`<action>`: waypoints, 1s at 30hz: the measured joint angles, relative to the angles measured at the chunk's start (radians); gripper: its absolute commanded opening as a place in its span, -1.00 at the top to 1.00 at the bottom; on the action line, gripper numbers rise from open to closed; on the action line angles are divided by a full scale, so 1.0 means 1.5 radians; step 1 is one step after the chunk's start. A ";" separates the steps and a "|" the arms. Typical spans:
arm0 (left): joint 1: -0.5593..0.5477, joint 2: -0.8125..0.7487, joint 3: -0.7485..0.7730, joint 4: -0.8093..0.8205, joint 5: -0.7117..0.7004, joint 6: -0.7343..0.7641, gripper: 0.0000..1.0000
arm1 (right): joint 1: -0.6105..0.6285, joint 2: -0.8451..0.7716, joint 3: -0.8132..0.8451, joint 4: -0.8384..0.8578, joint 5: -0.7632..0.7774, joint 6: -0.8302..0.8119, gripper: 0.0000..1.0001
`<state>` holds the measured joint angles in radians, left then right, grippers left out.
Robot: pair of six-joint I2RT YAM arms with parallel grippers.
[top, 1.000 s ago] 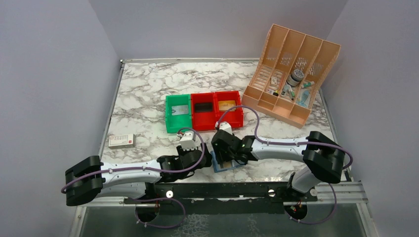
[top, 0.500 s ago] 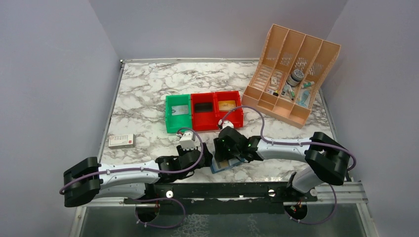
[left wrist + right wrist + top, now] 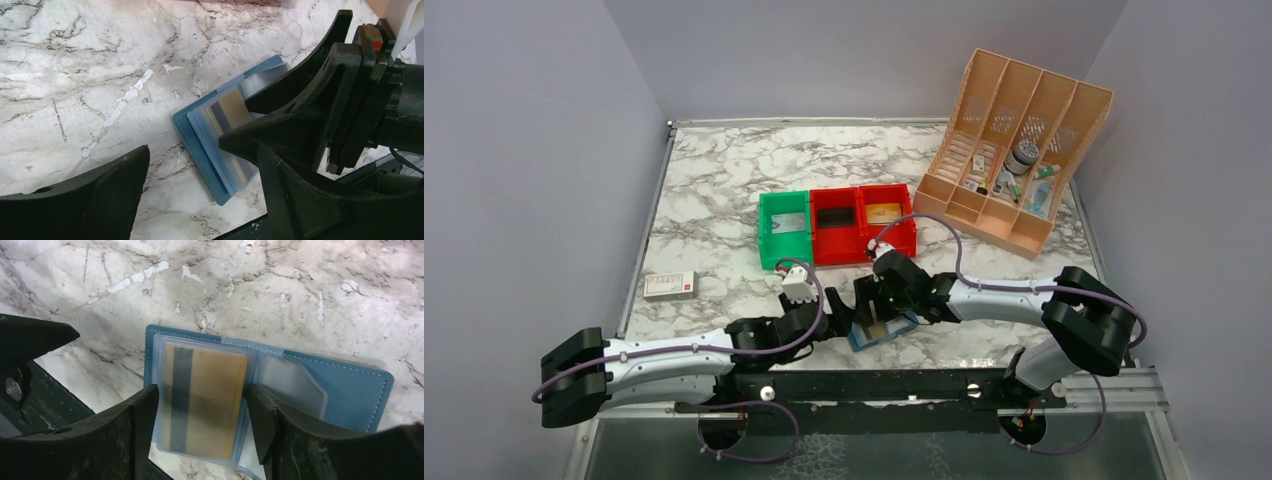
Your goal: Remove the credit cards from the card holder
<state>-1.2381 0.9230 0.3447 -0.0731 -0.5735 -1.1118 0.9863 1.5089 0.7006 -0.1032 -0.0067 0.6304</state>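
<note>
The blue card holder (image 3: 360, 390) lies open on the marble near the table's front edge, and shows in the top view (image 3: 894, 331) and the left wrist view (image 3: 192, 140). Its clear sleeves hold a tan-gold credit card (image 3: 210, 400) with a dark stripe, also visible in the left wrist view (image 3: 231, 107). My right gripper (image 3: 202, 415) is open, its fingers (image 3: 140, 430) straddling the sleeve with that card, close to its edges. My left gripper (image 3: 200, 200) is open and empty just left of the holder. A pale grey card (image 3: 788, 222) lies in the green bin and a tan one (image 3: 883, 212) in the right red bin.
A green bin (image 3: 769, 245) and two red bins (image 3: 836, 245) stand in a row behind the holder. A white-and-red flat box (image 3: 670, 285) lies at the left. A peach desk organizer (image 3: 1014, 150) with small items stands at the back right. The table's front edge is right by the holder.
My left arm has risen slightly, keeping its gripper next to the holder. My right gripper has shifted slightly over the holder's sleeves.
</note>
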 measured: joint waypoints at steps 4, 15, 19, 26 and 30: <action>0.000 -0.025 0.000 -0.021 -0.002 -0.001 -0.65 | 0.007 0.002 0.011 -0.011 0.005 -0.018 -0.40; 0.018 -0.030 0.000 -0.052 -0.001 0.013 -0.70 | 0.064 0.086 0.112 -0.092 0.131 -0.027 -0.36; 0.027 0.000 0.000 -0.050 -0.001 0.016 -0.70 | 0.068 0.086 0.110 -0.090 0.138 -0.028 -0.31; 0.027 0.001 -0.001 -0.040 0.008 0.021 -0.70 | 0.060 0.065 0.081 -0.055 0.104 -0.028 -0.30; 0.029 -0.011 -0.008 -0.022 0.019 0.028 -0.70 | 0.049 0.060 0.075 -0.048 0.080 -0.028 -0.30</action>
<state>-1.1946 0.9070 0.3325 -0.1055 -0.5457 -1.0702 1.0595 1.5990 0.8135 -0.1749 0.1139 0.5888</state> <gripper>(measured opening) 0.850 0.653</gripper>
